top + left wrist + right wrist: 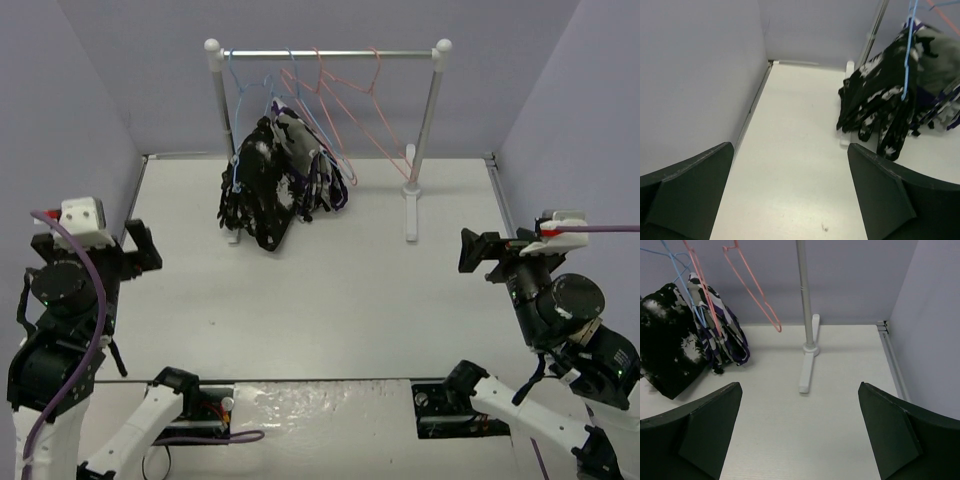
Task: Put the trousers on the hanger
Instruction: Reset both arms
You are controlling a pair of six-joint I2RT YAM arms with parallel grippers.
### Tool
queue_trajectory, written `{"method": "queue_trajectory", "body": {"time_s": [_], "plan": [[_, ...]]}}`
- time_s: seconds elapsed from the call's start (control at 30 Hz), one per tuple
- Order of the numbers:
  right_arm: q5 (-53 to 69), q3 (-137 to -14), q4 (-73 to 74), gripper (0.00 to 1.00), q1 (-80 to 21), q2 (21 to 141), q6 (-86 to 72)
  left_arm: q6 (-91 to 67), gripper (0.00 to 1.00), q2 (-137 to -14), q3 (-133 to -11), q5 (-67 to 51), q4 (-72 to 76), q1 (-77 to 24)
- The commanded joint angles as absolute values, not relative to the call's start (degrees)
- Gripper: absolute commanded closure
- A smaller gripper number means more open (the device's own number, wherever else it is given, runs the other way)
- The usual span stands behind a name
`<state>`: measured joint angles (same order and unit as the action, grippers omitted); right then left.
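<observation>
The black, white-splotched trousers [258, 192] hang draped over the light-blue hanger [238, 120] at the left end of the rack's rail, their lower end resting by the rack's left foot. From the left wrist they show at upper right [875, 97], with the blue hanger wire [909, 50] running down across them. The right wrist has them at the left edge [665, 352] under the hanger [676, 265]. My left gripper [141, 248] [790, 150] is open and empty, well back at the table's left side. My right gripper [472, 251] [800, 387] is open and empty at the right side.
A purple, white and black garment [322, 172] [722, 335] hangs right of the trousers. Pink-red hangers [350, 100] [752, 287] hang farther right on the rail. The white rack's right post [802, 290] and foot [411, 215] stand toward the back right. Lilac walls enclose the table.
</observation>
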<state>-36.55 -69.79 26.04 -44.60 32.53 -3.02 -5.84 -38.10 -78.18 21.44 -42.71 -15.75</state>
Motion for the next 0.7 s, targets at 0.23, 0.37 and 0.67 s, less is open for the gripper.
{"method": "queue_trajectory", "body": {"time_s": [0.23,0.37,0.67], "plan": [[-41.2,-65.5,21.2,0.0,-44.5,31.8,-3.9,-15.0,0.03,-30.7,-70.5,25.8,-57.7,-15.9],[-40.4,-64.8,20.5,0.0,-44.5,31.9,-5.4,-15.7,0.03,-30.1,-70.0,26.9,-58.6,-15.9],[-41.2,-65.1,19.6,0.0,-44.5,33.0,-6.6,-15.4,0.03,-32.3,-69.9,26.9,-58.6,-15.9]]}}
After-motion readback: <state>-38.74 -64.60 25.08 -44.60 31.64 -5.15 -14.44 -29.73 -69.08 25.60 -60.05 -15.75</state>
